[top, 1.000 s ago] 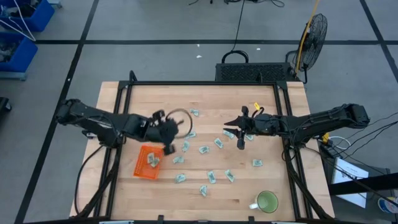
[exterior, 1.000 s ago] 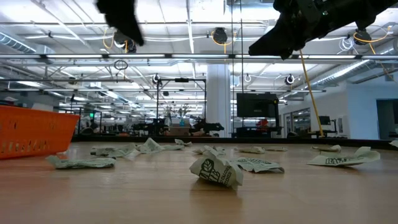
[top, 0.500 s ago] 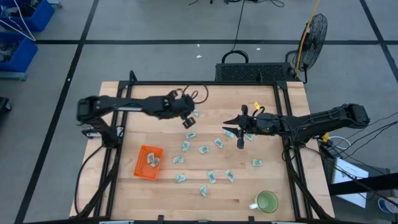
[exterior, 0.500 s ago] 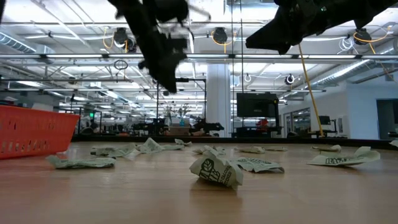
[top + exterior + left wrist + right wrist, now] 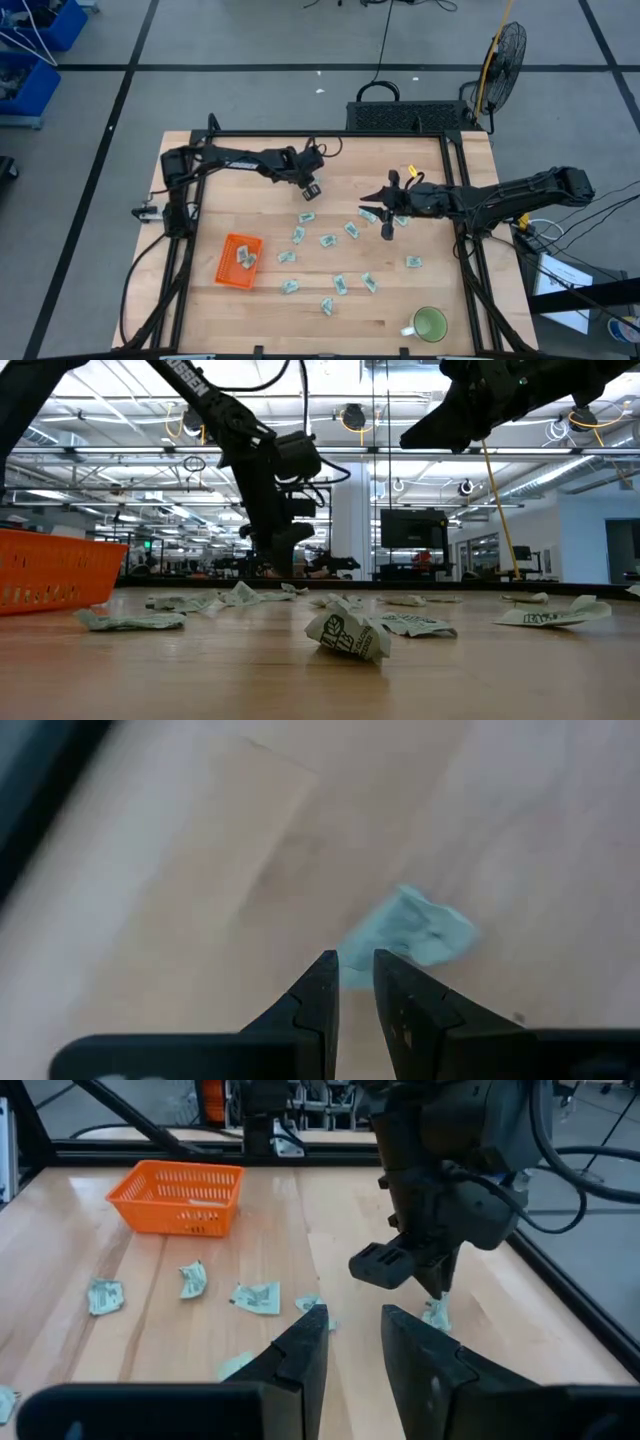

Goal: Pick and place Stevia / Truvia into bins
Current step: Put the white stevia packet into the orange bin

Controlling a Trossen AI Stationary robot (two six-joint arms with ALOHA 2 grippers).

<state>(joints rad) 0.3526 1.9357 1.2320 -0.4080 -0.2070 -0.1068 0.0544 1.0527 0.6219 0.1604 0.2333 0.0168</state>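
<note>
Several pale green and white Stevia packets (image 5: 327, 241) lie scattered over the middle of the wooden table. The orange tray (image 5: 226, 270) sits at the near left with packets in it; it also shows in the right wrist view (image 5: 180, 1195). My left gripper (image 5: 311, 189) hangs low over the far middle of the table, narrowly open, its tips (image 5: 355, 960) just short of one crumpled packet (image 5: 415, 925). My right gripper (image 5: 388, 208) hovers high over the centre right, narrowly open and empty (image 5: 350, 1325).
A round green mug (image 5: 430, 324) stands at the near right corner. Loose packets lie under and around my right gripper (image 5: 370, 213). Black frame rails (image 5: 190, 200) run along the table's left and right sides.
My left gripper has swung from beside the orange tray toward the table's far edge and a little right, then come down close to the table at a packet in the far middle. The packets have not moved.
</note>
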